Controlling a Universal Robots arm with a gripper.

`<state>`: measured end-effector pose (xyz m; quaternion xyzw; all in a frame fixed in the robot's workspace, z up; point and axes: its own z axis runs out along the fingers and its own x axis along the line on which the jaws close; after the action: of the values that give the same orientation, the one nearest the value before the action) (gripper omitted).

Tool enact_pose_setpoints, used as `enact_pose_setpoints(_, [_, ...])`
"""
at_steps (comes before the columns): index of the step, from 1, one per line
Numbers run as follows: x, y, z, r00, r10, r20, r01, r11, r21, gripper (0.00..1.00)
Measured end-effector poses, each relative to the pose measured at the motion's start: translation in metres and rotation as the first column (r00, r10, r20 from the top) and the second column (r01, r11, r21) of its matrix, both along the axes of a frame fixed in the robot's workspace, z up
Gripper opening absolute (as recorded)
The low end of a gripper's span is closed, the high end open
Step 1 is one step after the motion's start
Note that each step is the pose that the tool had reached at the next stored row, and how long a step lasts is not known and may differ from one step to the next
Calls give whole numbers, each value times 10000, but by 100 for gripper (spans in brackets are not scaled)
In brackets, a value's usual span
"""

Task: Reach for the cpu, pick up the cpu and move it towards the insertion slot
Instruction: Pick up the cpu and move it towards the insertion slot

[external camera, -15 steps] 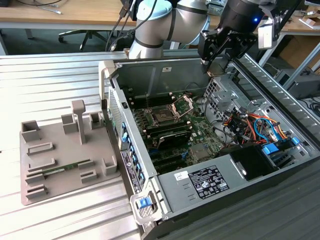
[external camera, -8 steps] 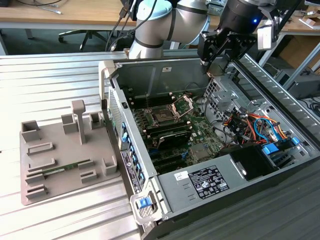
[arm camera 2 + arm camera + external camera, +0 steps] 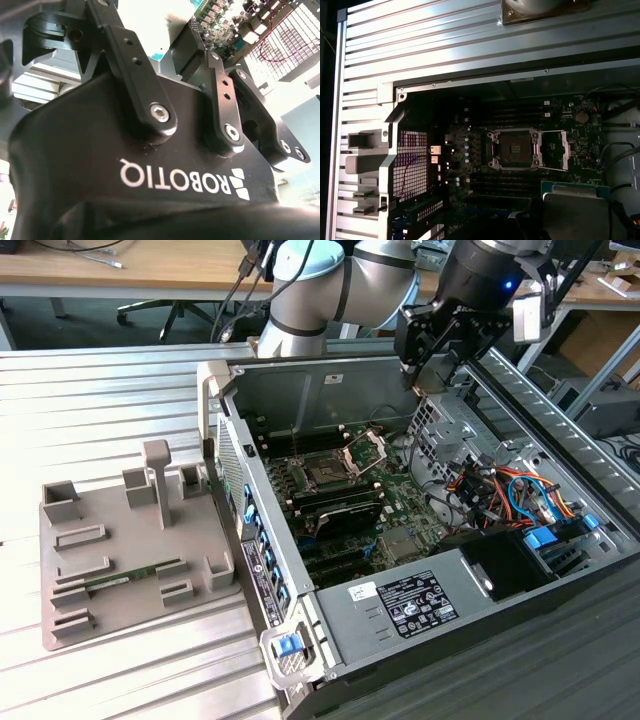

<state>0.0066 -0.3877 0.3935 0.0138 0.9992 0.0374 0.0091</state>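
My fingers [image 3: 222, 100] are part closed, the two black link arms standing apart in the second wrist view, and they are clenched on the cpu [image 3: 575, 210]. In the first wrist view it is a flat silver-topped square with a thin green edge, hanging in the air over the motherboard [image 3: 470, 150], off to one side of the insertion slot [image 3: 516, 149] and apart from it.

In the exterior view I'm up high [image 3: 432, 358], above the far rim of the open computer case [image 3: 300, 375], toward the exterior view's right of the socket. The insertion slot sits bare down on the green board, a dark square. Its silver hinged frame [image 3: 365, 450] is flipped open and stands tilted up just beside it.

The case lies on its side with the lid off. Inside it, long black memory slots [image 3: 335, 508] run next to the socket, a bundle of orange and blue cables [image 3: 500, 485] fills the exterior view's right corner, and a labelled power supply [image 3: 420, 605] sits along the near wall.

Outside the case, on the ribbed metal tabletop [image 3: 100, 410], a grey fixture tray [image 3: 70, 625] rests on the exterior view's left. A thin green memory stick [image 3: 120, 578] lies flat in one of its grooves.
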Motion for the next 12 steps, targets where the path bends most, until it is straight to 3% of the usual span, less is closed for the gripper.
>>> enact_pose_setpoints(12, [0,0,-58,10000,0,0,0,10000,-1,55])
